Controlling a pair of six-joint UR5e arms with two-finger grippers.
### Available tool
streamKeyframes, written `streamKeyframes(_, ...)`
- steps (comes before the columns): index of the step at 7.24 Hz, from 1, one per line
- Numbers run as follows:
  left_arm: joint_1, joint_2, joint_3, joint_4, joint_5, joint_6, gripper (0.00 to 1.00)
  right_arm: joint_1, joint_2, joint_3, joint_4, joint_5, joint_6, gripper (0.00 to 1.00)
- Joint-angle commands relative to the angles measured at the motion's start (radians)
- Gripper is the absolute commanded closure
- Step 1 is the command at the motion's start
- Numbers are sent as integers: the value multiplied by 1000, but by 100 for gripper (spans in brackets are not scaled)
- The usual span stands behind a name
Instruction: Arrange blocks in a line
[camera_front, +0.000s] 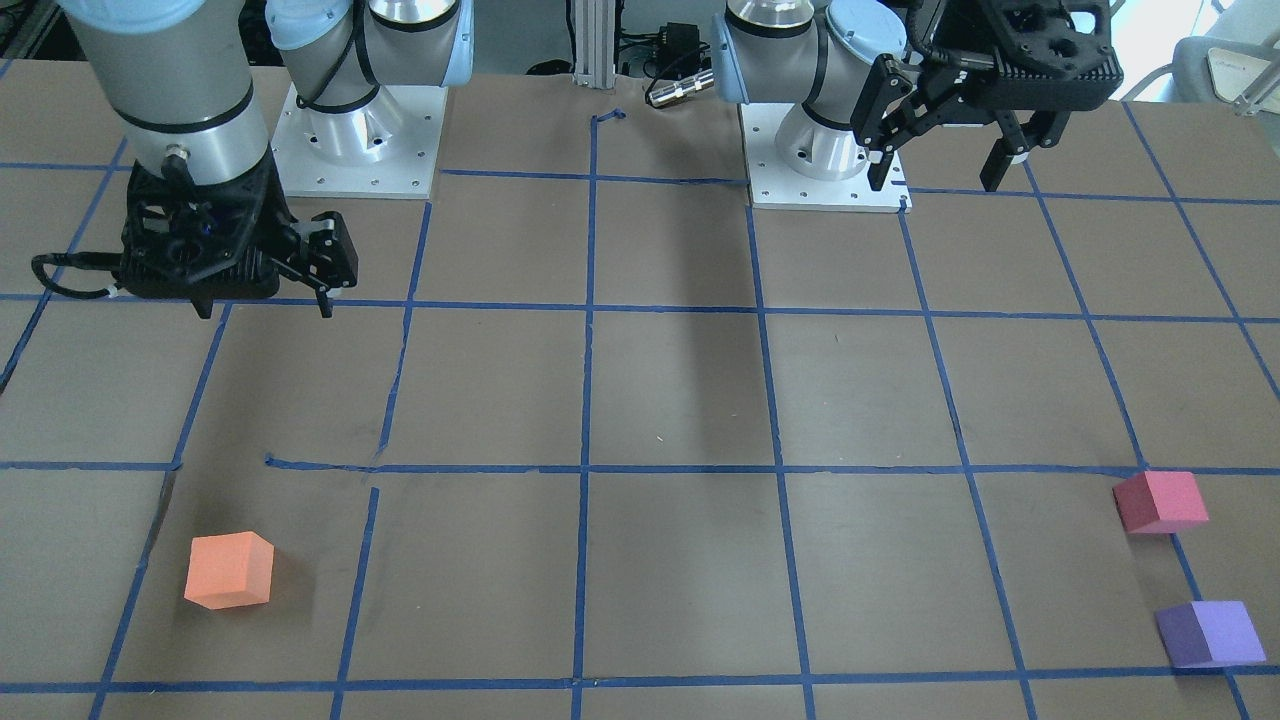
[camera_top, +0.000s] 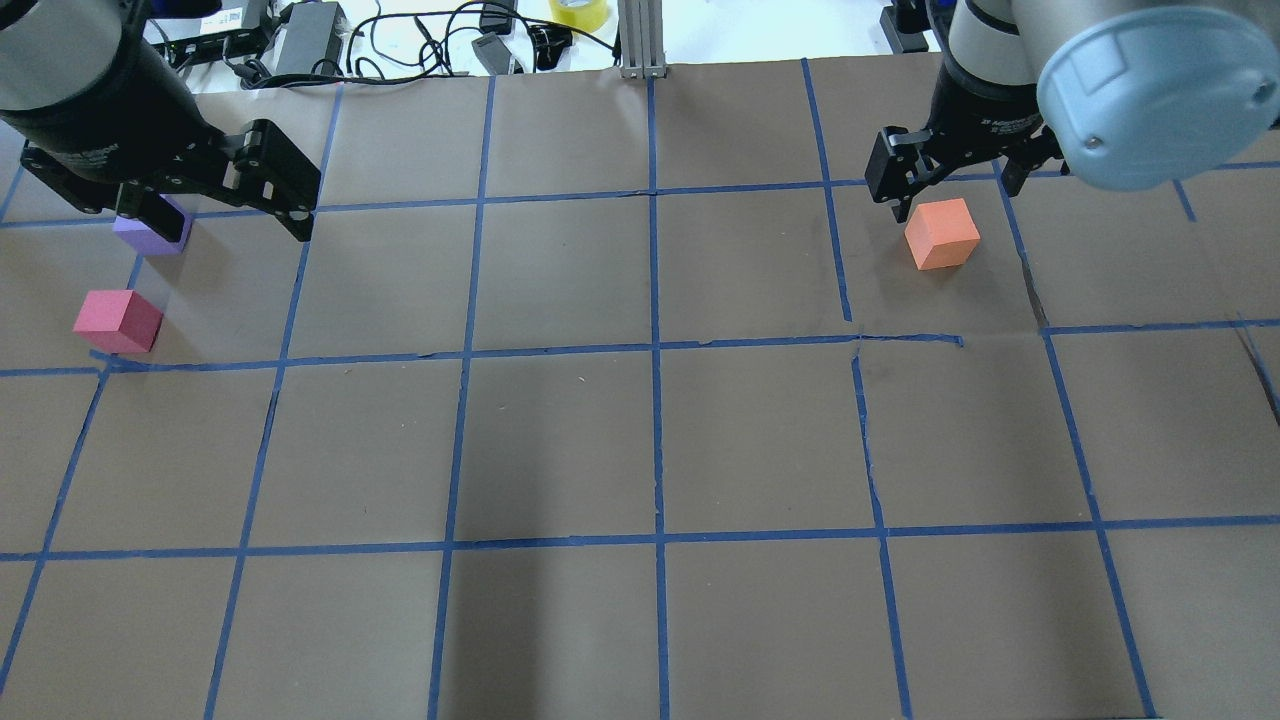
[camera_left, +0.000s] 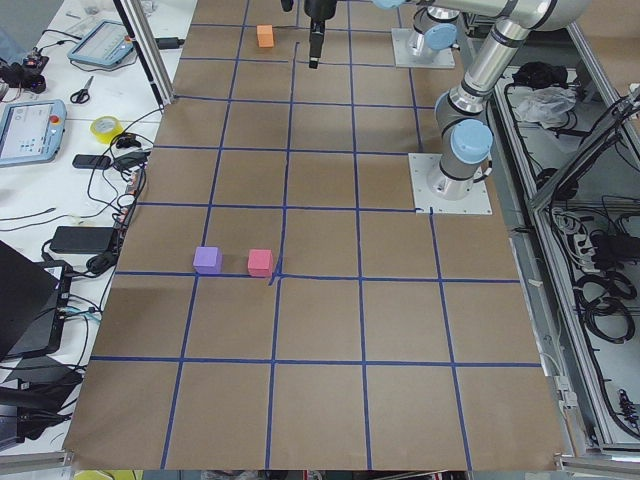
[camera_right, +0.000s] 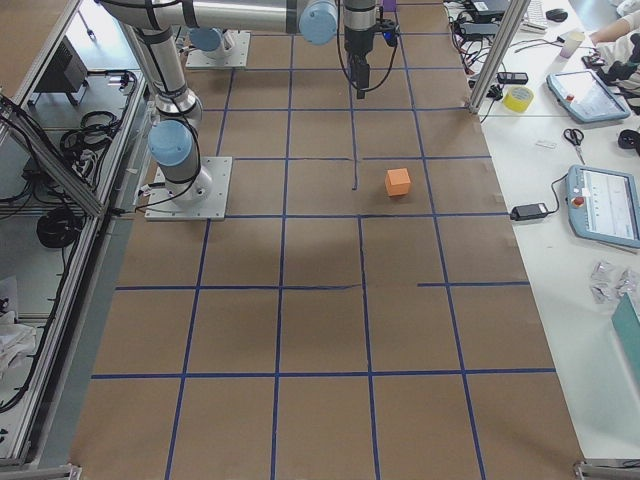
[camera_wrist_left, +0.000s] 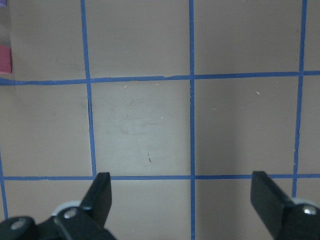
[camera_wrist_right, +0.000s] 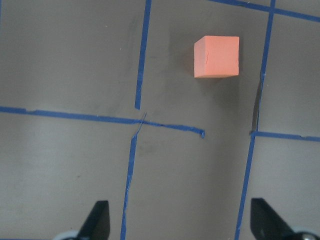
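Note:
The orange block (camera_front: 229, 570) (camera_top: 941, 233) lies alone on the robot's right side of the table. It also shows in the right wrist view (camera_wrist_right: 216, 56). The red-pink block (camera_front: 1160, 501) (camera_top: 118, 320) and the purple block (camera_front: 1210, 633) (camera_top: 150, 237) lie close together on the robot's left side. My left gripper (camera_front: 945, 165) (camera_wrist_left: 182, 200) is open and empty, held high near its base, well short of those two blocks. My right gripper (camera_front: 265, 300) (camera_wrist_right: 182, 220) is open and empty, above the table and short of the orange block.
The brown table (camera_top: 650, 440) is marked with a blue tape grid. Both arm bases (camera_front: 355, 150) (camera_front: 825, 170) are bolted on at the robot's side. Cables, tape rolls and tablets lie past the far edge (camera_top: 400, 40).

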Motion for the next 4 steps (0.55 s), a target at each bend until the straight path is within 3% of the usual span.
streamKeyframes(1, -1, 0, -1, 1, 0, 0, 0, -67, 157, -1, -269, 13, -50, 0)
streamKeyframes(2, 0, 0, -1, 1, 0, 0, 0, -108, 215, 0, -359, 12, -115, 0)
streamKeyframes(3, -1, 0, -1, 1, 0, 0, 0, -160, 239, -3, -364, 18, -135, 0)
streamKeyframes(4, -1, 0, -1, 1, -2, -2, 0, -191, 279, -3, -390, 101, -152, 0)
